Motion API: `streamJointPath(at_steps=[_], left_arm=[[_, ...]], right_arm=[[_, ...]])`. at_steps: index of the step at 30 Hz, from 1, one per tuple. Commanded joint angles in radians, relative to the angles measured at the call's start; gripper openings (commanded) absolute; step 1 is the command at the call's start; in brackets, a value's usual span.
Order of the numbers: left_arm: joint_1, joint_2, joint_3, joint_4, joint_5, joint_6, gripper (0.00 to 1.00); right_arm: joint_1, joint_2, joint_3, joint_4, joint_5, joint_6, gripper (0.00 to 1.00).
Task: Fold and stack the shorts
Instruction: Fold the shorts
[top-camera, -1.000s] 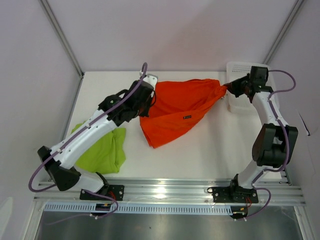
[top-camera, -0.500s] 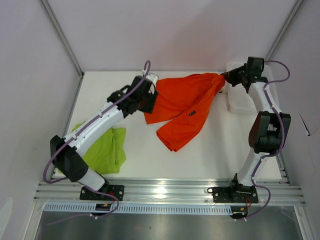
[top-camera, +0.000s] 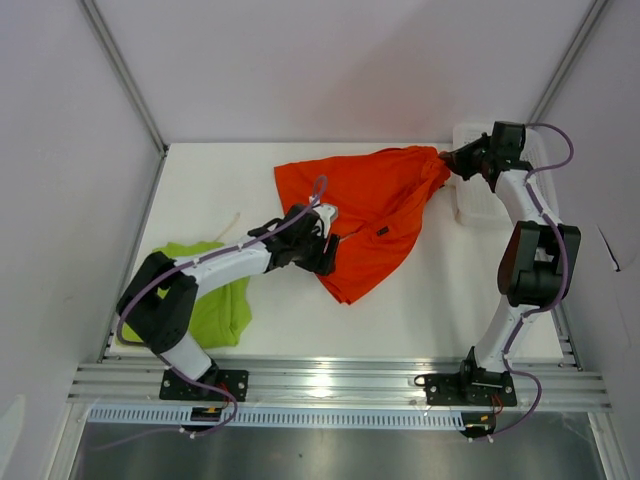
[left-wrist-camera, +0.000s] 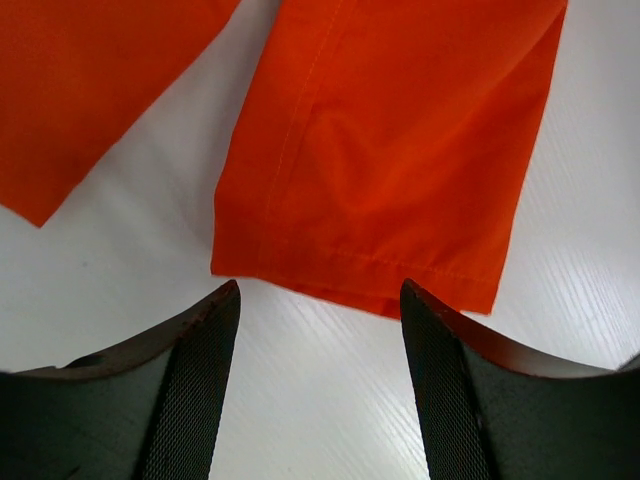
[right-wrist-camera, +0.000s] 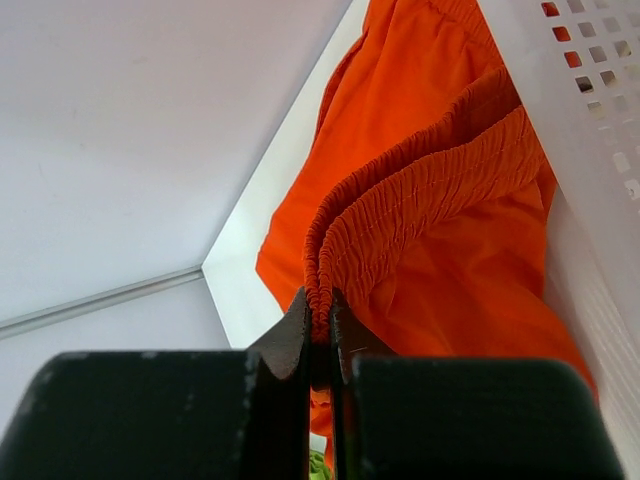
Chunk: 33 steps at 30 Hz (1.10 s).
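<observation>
The orange-red shorts (top-camera: 365, 200) lie spread over the table's middle, one leg reaching toward the near edge, a small dark tag (top-camera: 380, 232) on top. My right gripper (top-camera: 450, 160) is shut on the gathered elastic waistband (right-wrist-camera: 420, 195) and holds it up at the far right. My left gripper (top-camera: 325, 255) is open and low over the table, with nothing between its fingers. In the left wrist view it (left-wrist-camera: 318, 290) hovers just short of a leg hem (left-wrist-camera: 370, 285). The lime green shorts (top-camera: 215, 295) lie crumpled at the near left, partly under the left arm.
A white mesh basket (top-camera: 480, 205) stands at the far right, just beside the raised waistband; its perforated wall (right-wrist-camera: 590, 140) is close to my right gripper. Grey walls close the table at the back and sides. A metal rail (top-camera: 330, 380) runs along the near edge.
My left gripper has opened and let go of the orange shorts' left side, which now lies flat. It has moved nearer and right, to the leg hem. The right gripper keeps its grip.
</observation>
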<state>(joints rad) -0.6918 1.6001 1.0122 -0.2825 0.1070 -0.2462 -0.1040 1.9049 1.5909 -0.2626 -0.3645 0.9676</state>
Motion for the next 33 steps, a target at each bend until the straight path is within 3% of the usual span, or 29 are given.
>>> streamJointPath(at_steps=[1,12,22,25,33], left_arm=[[-0.005,0.052,0.057,0.098,-0.016,0.001,0.68],[0.034,0.130,0.112,0.072,-0.056,0.004,0.73],[0.052,0.207,0.129,0.051,0.010,0.001,0.69],[0.054,0.227,0.135,0.046,0.025,0.001,0.56],[0.052,0.192,0.127,0.052,0.023,0.002,0.06]], right_arm=[[-0.005,-0.007,-0.009,0.063,-0.040,-0.020,0.00],[-0.005,-0.006,-0.009,0.085,-0.060,-0.026,0.00],[-0.006,0.008,-0.012,0.100,-0.079,-0.021,0.00],[-0.008,0.011,-0.011,0.100,-0.079,-0.017,0.00],[-0.013,0.013,-0.014,0.092,-0.079,-0.017,0.00]])
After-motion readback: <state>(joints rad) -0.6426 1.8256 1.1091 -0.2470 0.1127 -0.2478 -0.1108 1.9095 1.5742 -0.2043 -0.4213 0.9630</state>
